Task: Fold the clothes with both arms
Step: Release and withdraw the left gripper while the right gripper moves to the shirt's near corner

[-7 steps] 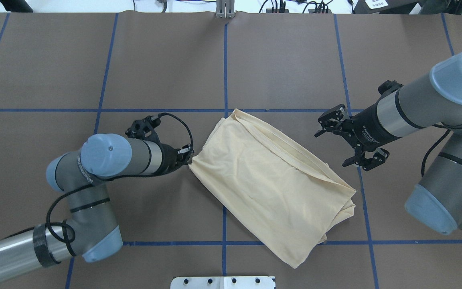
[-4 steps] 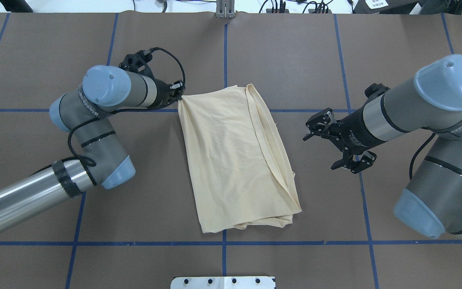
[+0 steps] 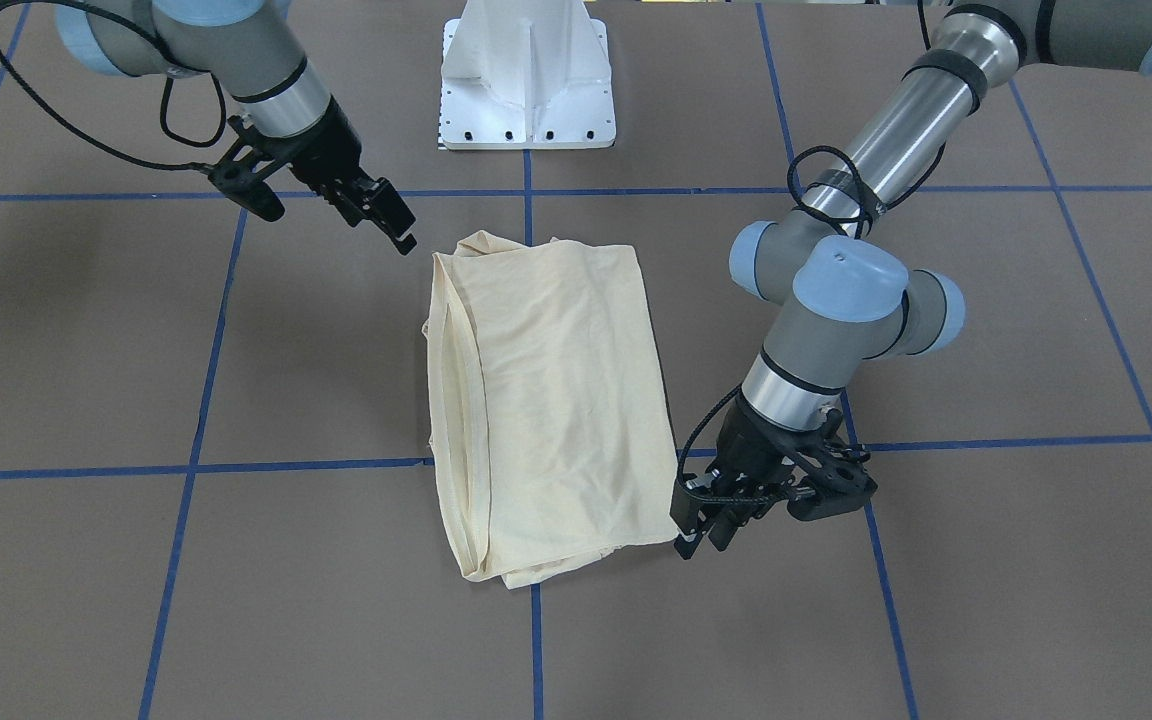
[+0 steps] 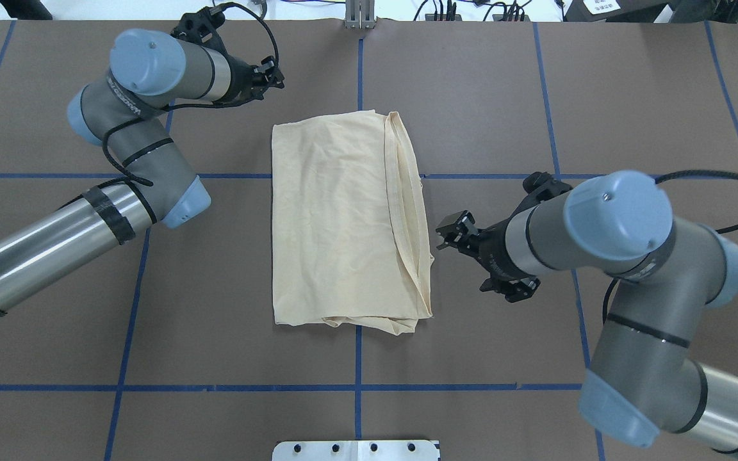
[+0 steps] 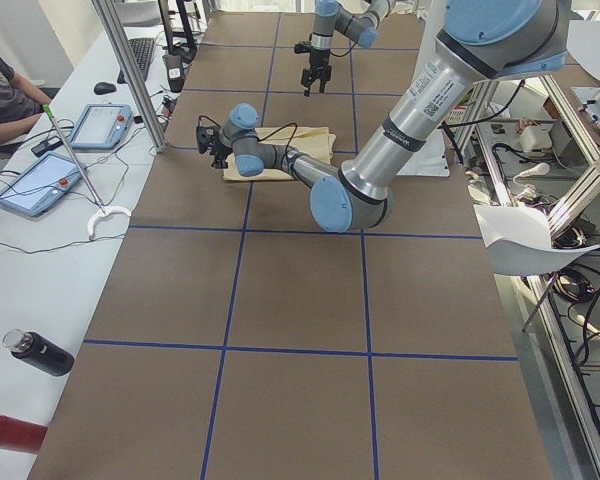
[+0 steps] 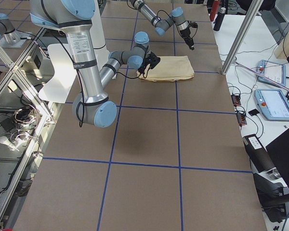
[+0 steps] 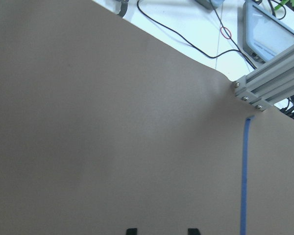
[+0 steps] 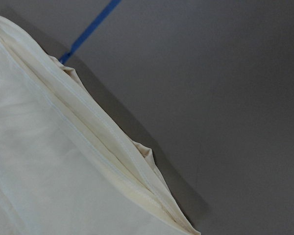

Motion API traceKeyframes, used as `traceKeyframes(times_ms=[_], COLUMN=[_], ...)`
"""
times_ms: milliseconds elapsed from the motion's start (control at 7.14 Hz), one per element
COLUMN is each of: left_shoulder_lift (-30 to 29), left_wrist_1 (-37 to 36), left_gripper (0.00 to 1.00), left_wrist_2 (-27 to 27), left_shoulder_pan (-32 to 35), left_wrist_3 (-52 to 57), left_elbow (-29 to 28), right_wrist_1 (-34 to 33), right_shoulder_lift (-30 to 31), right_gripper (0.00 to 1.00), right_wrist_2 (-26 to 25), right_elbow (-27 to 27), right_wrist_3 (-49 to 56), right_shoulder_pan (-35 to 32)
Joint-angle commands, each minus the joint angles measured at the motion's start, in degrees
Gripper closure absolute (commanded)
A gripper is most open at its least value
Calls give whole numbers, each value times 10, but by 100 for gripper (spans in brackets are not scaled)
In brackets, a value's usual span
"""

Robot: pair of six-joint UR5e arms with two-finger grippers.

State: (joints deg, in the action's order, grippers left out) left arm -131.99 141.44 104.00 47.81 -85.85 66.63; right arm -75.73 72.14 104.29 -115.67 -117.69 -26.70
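Left gripper (image 4: 273, 73), jaws apart, has released the straightened shirt (image 4: 337, 218) and retreated upper left. Right gripper (image 4: 462, 261), jaws likewise apart, hovers beside the shirt's edge, likely for another fold.

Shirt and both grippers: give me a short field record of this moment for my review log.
shirt: pale cream, folded into a rough rectangle, lying flat on the table; print not visible
layered hems: along the long edge on the right arm's side
left gripper: open, empty, near the shirt's far left corner, not holding it
right gripper: open, empty, off the hemmed side, apart from the cloth
fold status: partly folded; neither gripper grips it
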Motion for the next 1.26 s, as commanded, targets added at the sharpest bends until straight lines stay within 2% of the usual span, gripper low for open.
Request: traceKeyframes(times_ms=[0, 140, 420, 560, 840, 1120], left_shoulder_lift=[74, 99, 117, 124, 124, 124], left_wrist_1=[-2, -17, -25, -48, -53, -53], left_gripper=[40, 40, 40, 40, 40, 40], left_wrist_2=[52, 52, 51, 51, 49, 47], left_shoulder_pan=[33, 34, 35, 35, 34, 34], left_wrist_3=[6, 6, 0, 0, -1, -5], left_elbow=[95, 134, 171, 193, 196, 194], right_wrist_1=[-4, -6, -80, -77, -77, -79], right_shoulder_lift=[-22, -40, -121, -122, -122, -118], right_gripper=[1, 4, 3, 4, 9, 10], right_wrist_2=[-105, -149, -158, -162, -162, -161], right_elbow=[33, 54, 117, 122, 128, 134], right_wrist_3=[-190, -244, -313, -308, -293, -297], right_shoulder_pan=[91, 117, 124, 126, 120, 118])
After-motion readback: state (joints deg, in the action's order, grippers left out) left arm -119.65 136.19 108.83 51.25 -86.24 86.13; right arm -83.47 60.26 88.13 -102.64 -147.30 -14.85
